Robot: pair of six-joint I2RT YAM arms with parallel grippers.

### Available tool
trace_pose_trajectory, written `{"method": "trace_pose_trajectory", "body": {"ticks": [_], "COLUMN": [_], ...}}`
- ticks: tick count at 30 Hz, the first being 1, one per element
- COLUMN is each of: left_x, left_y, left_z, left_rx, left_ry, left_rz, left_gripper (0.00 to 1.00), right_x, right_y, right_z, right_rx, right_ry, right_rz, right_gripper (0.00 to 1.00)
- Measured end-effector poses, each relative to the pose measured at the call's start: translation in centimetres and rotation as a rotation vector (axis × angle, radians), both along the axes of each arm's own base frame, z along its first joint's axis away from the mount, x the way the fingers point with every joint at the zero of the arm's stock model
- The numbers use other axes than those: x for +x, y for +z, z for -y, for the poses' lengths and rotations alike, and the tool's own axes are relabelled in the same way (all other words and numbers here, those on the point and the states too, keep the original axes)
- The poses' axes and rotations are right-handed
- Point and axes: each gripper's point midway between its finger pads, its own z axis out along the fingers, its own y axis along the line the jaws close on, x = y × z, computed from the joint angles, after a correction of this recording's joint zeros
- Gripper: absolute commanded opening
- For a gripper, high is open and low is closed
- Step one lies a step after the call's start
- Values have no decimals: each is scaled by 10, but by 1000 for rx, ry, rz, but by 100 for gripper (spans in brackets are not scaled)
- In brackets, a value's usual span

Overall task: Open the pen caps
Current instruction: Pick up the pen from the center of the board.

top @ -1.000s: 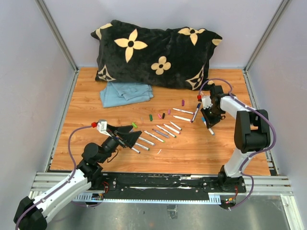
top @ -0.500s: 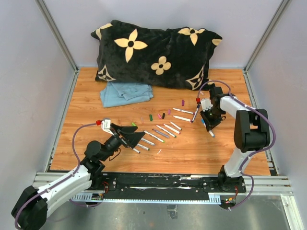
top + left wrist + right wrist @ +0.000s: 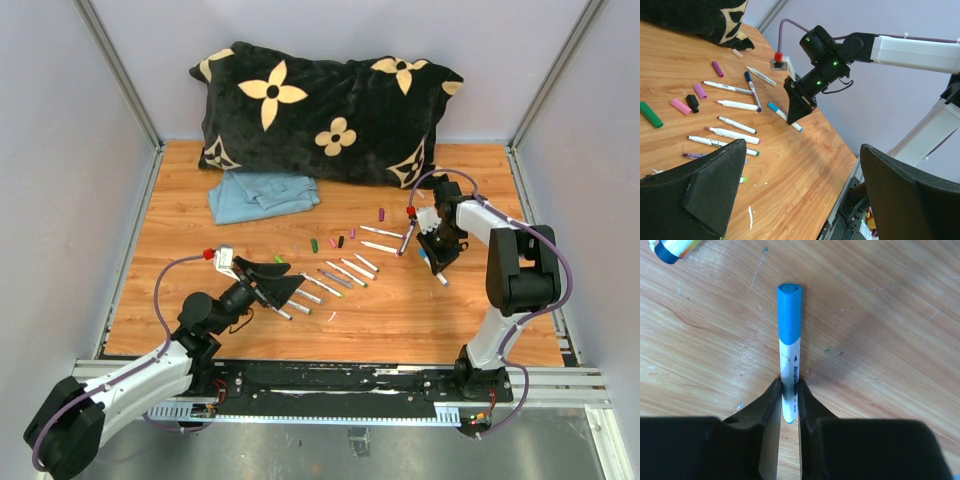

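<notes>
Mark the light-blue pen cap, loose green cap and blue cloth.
light-blue pen cap (image 3: 789, 310): right wrist view, cap's middle.
loose green cap (image 3: 650, 114): left wrist view, its middle.
blue cloth (image 3: 262, 193): top external view, its centre.

No words can be read for sure. In the right wrist view, the white pen (image 3: 790, 365) with the blue cap (image 3: 789, 310) has small dark blue print along its side. It may be a brand name, but the letters are too tiny and blurry to tell. A little dark triangle sits by the print. A second pen (image 3: 676, 247) has an orange and yellow label, also too blurry.
</notes>
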Motion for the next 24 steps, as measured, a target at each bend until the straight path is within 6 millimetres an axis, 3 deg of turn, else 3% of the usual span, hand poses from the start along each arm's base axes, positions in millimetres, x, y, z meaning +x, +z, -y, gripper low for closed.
{"method": "trace_pose_trajectory", "body": {"ticks": [10, 24], "left_x": [0, -1], "left_y": [-3, -31], "left_z": [4, 20], "left_rx": [-14, 37], "left_ry": [-20, -64], "left_rz": [-30, -116], "left_gripper": [99, 99], "right_x": [0, 1], "right_y": [1, 14], "right_z": [-1, -11], "right_rx": [6, 64], "right_ry": [4, 17], "right_rz": [-1, 36], "right_gripper": [1, 1]}}
